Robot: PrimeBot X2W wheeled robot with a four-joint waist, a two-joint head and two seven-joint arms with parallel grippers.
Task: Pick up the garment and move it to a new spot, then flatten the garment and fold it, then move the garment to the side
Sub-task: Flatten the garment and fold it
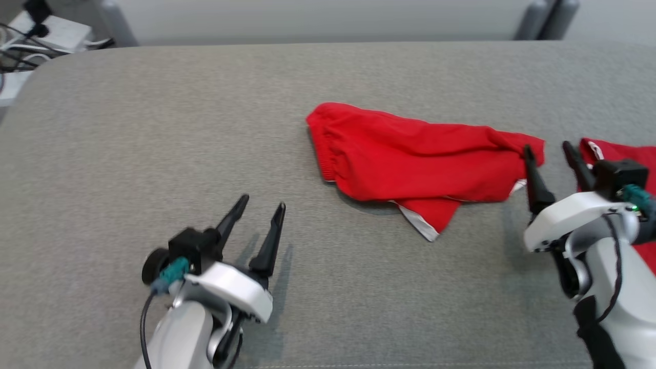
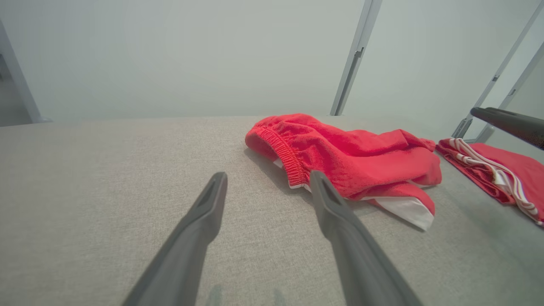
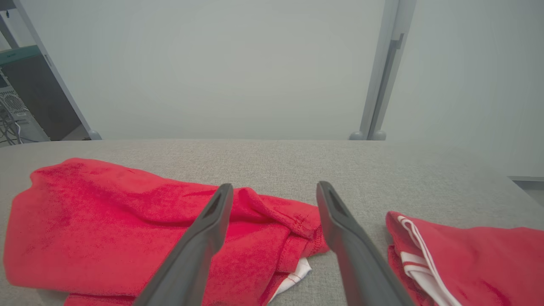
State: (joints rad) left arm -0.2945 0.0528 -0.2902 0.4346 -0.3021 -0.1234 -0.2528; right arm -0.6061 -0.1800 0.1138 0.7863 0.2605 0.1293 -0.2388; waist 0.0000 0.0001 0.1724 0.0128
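Garment (image 1: 410, 164) is lying crumpled right of centre in the head view, its right end sitting at the spread fingers of the right gripper (image 1: 546, 147), which is holding nothing. Left gripper (image 1: 263, 201) is also standing open and empty at lower left, well apart from the cloth.

Risk: closing here is likely pinching one loose layer only, leaving the bundle dragging or slipping free. A second red piece (image 1: 620, 154) is lying just beside, and a wide reach is risking snagging it.

Count: two grippers, two red garments, one grey padded surface (image 1: 154, 113).
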